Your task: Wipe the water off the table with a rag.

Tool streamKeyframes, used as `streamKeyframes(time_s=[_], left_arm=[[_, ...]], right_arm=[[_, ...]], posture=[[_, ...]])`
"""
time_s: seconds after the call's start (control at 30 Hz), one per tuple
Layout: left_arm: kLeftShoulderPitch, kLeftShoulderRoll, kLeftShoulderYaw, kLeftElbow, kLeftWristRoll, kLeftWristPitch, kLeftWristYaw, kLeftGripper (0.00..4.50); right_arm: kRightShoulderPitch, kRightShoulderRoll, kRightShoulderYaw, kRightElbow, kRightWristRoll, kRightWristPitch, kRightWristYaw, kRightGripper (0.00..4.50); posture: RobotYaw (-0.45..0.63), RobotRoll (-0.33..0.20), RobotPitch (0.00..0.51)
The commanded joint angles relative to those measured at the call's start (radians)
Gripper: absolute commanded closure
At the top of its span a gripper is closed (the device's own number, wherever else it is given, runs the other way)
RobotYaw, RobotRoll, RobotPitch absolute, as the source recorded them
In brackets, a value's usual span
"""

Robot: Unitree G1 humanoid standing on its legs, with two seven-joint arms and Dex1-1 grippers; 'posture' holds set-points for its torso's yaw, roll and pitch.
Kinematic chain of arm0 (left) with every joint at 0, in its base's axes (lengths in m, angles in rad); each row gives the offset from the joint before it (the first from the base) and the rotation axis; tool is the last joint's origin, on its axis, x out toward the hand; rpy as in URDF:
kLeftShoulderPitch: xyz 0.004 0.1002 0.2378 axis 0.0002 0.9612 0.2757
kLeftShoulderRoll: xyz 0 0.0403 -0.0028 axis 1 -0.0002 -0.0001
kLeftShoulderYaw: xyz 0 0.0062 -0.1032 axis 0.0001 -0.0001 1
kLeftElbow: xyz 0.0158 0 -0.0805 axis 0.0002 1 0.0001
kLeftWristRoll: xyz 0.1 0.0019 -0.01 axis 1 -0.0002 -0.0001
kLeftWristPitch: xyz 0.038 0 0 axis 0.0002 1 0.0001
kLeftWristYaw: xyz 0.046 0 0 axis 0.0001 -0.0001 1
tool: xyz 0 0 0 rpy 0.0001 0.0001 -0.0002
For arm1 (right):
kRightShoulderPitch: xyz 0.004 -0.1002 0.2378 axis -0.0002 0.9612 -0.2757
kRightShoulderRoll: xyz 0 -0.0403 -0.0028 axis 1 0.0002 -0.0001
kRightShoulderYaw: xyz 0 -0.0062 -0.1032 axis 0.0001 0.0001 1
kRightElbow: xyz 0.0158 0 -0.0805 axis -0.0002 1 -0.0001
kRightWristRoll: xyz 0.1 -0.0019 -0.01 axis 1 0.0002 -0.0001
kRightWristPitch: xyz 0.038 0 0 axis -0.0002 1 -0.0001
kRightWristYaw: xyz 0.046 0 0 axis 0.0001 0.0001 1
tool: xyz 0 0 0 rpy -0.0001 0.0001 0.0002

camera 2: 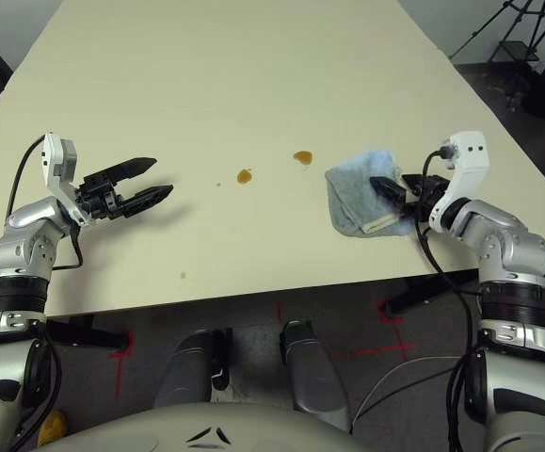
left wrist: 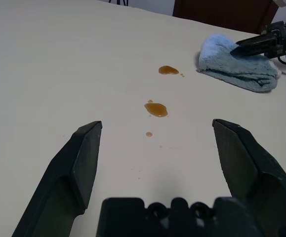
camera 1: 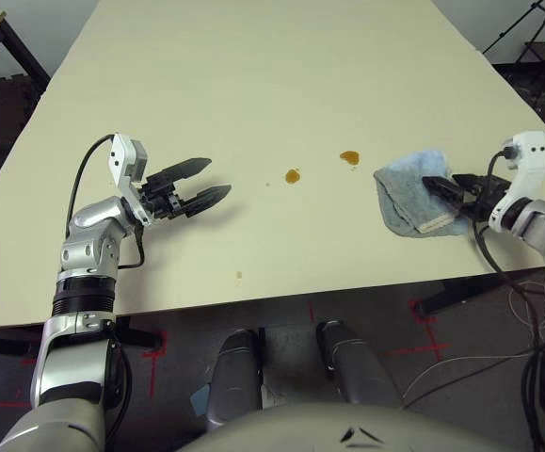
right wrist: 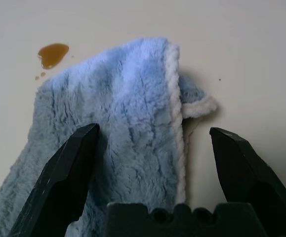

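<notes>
We judge pickup in hand: right claw point(right wrist: 150, 148) spread over the rag point(right wrist: 118, 128), ungrasped; next, clench; left claw point(camera 1: 195, 186) released.

The rag point(camera 1: 413, 193) lies on the table point(camera 1: 253, 75) toward the robot's right, near the front edge, with the right gripper point(camera 1: 449, 190) spread over its right part. The water point(camera 1: 294, 175) sits in two spots left of the rag, the nearer spot just beside the rag's far left corner. The left gripper point(camera 1: 201, 185) hangs open over the table's left side, well apart from the spots.
</notes>
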Motion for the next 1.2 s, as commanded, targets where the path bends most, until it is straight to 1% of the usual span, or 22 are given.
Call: streamKeyframes(time_s=[0.03,0.17,0.27,0.43,0.57,0.6,0.63,0.77,0.9,1.2], left_arm=[[-0.008,-0.002,-0.013,0.012,0.009,-0.011,-0.005,0.00],[-0.010,-0.001,-0.013,0.016,0.011,-0.015,-0.004,0.00],[-0.011,0.000,-0.014,0.018,0.012,-0.015,-0.005,0.00],[-0.015,0.002,-0.016,0.027,0.014,-0.018,-0.008,0.00],[-0.021,0.002,-0.017,0.037,0.015,-0.024,-0.010,0.00],[-0.021,0.002,-0.018,0.039,0.016,-0.026,-0.011,0.00],[-0.021,0.002,-0.018,0.040,0.016,-0.027,-0.011,0.00],[-0.023,0.003,-0.019,0.048,0.019,-0.034,-0.012,0.00],[-0.023,0.002,-0.022,0.052,0.021,-0.041,-0.012,0.00],[-0.019,0.001,-0.030,0.054,0.023,-0.048,-0.018,0.00]], right_arm=[[0.028,0.010,0.033,-0.009,-0.016,0.004,0.021,0.02],[0.050,0.019,0.060,-0.037,-0.022,0.016,0.040,0.02],[0.060,0.022,0.075,-0.052,-0.028,0.016,0.043,0.61],[0.065,0.034,0.091,-0.073,-0.028,0.016,0.053,2.49],[0.050,0.050,0.080,-0.072,-0.026,-0.004,0.038,3.98],[0.044,0.056,0.073,-0.070,-0.021,-0.005,0.033,4.22],[0.037,0.063,0.064,-0.069,-0.015,-0.006,0.028,4.31],[-0.016,0.112,-0.010,-0.054,0.023,-0.003,-0.038,4.34],[-0.076,0.153,-0.057,-0.026,0.024,-0.022,-0.127,4.34],[-0.185,0.224,-0.063,0.092,-0.025,-0.099,-0.272,4.36]], posture=[[-0.17,0.000,0.144],[-0.17,0.000,0.147],[-0.17,0.000,0.147],[-0.18,0.000,0.146],[-0.18,0.000,0.146],[-0.18,0.000,0.145],[-0.18,0.000,0.145],[-0.17,0.000,0.143],[-0.17,0.000,0.139],[-0.17,0.000,0.135]])
